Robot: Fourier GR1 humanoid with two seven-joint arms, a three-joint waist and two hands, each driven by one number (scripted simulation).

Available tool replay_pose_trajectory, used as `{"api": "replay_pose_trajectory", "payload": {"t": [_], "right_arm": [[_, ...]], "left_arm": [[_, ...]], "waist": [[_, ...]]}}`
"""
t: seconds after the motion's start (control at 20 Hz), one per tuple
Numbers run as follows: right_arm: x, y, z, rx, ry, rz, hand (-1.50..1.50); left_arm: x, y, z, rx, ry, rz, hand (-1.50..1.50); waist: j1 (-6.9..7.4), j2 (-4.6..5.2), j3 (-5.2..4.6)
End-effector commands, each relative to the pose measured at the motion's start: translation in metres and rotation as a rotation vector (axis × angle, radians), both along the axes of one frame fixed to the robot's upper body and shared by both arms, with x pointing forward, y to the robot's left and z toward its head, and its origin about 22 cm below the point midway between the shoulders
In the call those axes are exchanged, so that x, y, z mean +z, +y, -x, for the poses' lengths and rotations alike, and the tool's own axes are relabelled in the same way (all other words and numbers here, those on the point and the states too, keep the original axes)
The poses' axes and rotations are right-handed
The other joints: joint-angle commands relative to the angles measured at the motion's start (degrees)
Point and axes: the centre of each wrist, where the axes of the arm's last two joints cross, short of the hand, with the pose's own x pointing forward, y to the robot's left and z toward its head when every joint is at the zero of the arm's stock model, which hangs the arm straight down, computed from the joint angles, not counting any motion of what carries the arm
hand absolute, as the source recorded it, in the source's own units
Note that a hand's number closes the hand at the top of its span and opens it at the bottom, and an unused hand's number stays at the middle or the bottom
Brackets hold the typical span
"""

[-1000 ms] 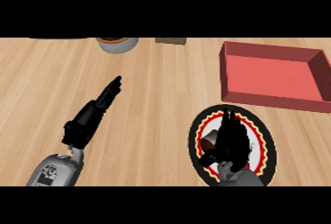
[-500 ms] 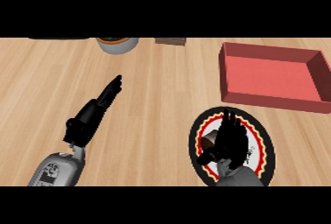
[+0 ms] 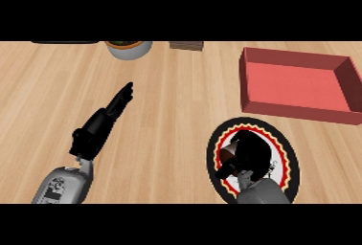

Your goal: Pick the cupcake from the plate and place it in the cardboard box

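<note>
Cupcake point(image 3: 228, 154) mostly hidden (right hand point(image 3: 251, 155) covers it).

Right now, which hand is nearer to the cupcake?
Right. The right hand is over the plate, curled around the cupcake; the left hand rests on the counter, far left.

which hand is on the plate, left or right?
The right hand, curled over the cupcake on the plate. The left hand lies straight-fingered on bare counter, well apart.
</note>
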Motion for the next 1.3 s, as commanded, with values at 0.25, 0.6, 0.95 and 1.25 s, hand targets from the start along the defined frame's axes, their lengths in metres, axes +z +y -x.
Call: {"api": "replay_pose_trajectory", "payload": {"t": [0.25, 0.6, 0.95, 1.25], "right_arm": [[-0.001, -0.038, 0.001, 0.214, -0.081, 0.167, 1.50], [0.039, -0.100, 0.009, 0.723, -0.269, 0.234, 1.50], [0.107, -0.125, 0.049, 0.751, -0.474, 0.195, 1.50], [0.176, -0.136, 0.080, 0.784, -0.583, 0.094, 1.50]], "left_arm": [[-0.007, 0.002, 0.010, -0.013, 0.013, 0.017, 0.00], [-0.011, 0.005, 0.002, 0.023, 0.003, 0.000, 0.00], [-0.002, 0.009, -0.006, 0.030, -0.010, 0.003, 0.00], [-0.015, 0.002, 0.012, 0.019, 0.007, -0.006, 0.00]], "waist": [[0.02, 0.82, 0.43], [-0.90, 0.77, 0.43], [-1.39, 0.59, 0.39], [-1.11, 0.56, 0.39]]}}
